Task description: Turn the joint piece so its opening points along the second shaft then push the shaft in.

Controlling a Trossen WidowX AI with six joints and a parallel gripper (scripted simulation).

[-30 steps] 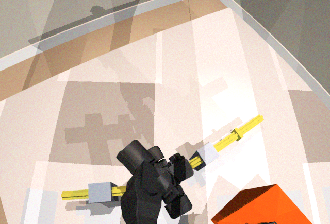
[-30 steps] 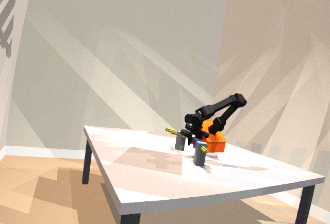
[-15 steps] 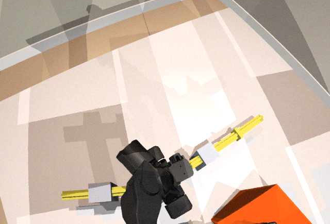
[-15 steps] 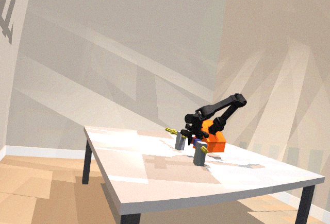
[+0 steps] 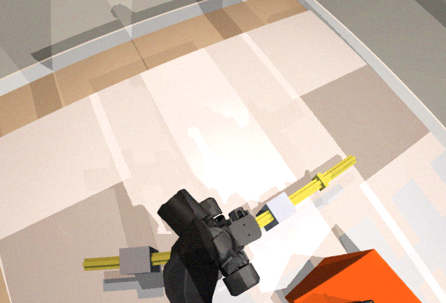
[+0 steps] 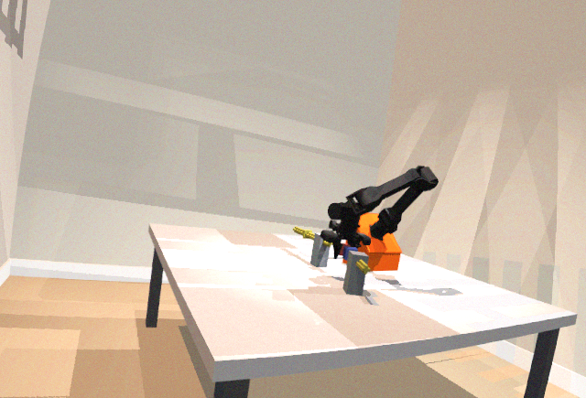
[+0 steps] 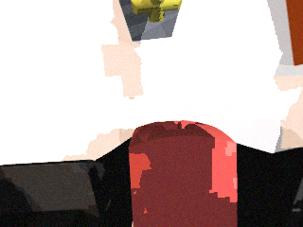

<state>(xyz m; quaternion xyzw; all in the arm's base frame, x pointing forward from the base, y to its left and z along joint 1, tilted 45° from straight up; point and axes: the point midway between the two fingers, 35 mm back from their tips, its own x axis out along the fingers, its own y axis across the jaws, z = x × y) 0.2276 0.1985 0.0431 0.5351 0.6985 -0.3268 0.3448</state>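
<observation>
My gripper is shut on the red joint piece, one black finger on each side. In the wrist view its rounded far end faces the upper part of the picture; its opening cannot be made out clearly. A blue part lies between it and the first block, which bears the first yellow shaft. The second yellow shaft runs through the second block, with a collar beyond it. In the top view the arm hides the joint.
The orange base stands near the second block in the top view. The black arm reaches over the space between the two blocks. The table edge shows in the exterior view.
</observation>
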